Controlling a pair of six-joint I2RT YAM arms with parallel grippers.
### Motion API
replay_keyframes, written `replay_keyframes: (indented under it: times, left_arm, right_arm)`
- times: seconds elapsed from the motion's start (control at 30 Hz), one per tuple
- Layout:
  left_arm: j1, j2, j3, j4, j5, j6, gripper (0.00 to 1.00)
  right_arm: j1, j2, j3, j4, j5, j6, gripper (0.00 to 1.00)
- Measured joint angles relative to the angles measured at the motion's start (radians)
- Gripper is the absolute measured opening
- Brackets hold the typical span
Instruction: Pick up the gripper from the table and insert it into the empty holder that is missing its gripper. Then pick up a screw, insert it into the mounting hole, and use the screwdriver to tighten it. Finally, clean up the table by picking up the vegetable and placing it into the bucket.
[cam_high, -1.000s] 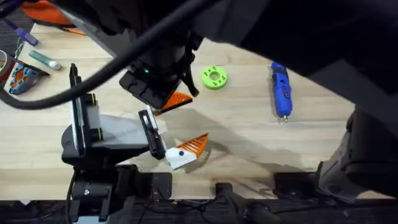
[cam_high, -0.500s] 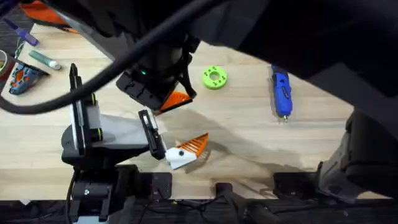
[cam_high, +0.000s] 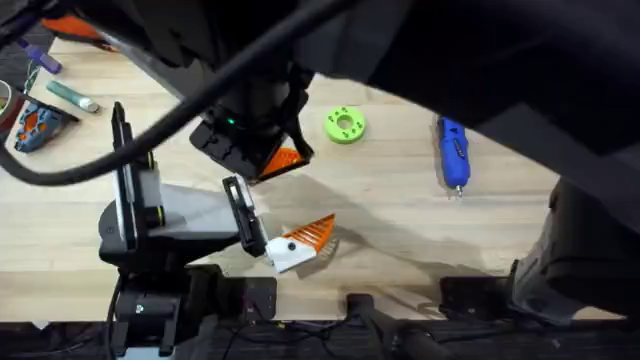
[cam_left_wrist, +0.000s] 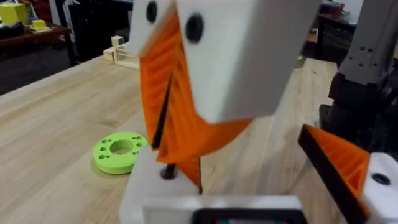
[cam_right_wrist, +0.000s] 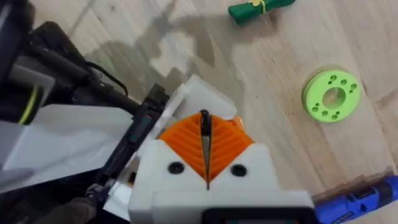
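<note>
Counter (cam_high: 400, 210): pale wood planks. Lying on it: round bright-green disc (cam_high: 344, 125) near the middle; blue screwdriver (cam_high: 452, 152) well to the disc's right, silver tip toward the near edge; dark-green vegetable (cam_right_wrist: 260, 8) flat on the wood, apart from the disc.

screwdriver (cam_high: 452, 153): blue, flat on table, tip toward the bases. vegetable (cam_right_wrist: 260, 9): green, lying flat beyond right gripper (cam_right_wrist: 204, 163).

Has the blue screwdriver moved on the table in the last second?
No. In the overhead view the screwdriver lies in the same spot on the table, right of the green disc, tip pointing toward the arms' bases, with the gap between them unchanged.
</note>
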Motion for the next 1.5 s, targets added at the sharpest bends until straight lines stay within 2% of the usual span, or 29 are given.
replay_keyframes:
  times: [1.5]
  left_arm:
    - [0.001,0.003,0.0,0.0,-0.002,-0.019,0.987]
  right_arm:
    - [0.0,0.05,0.009,0.037,0.002,0.0,0.006]
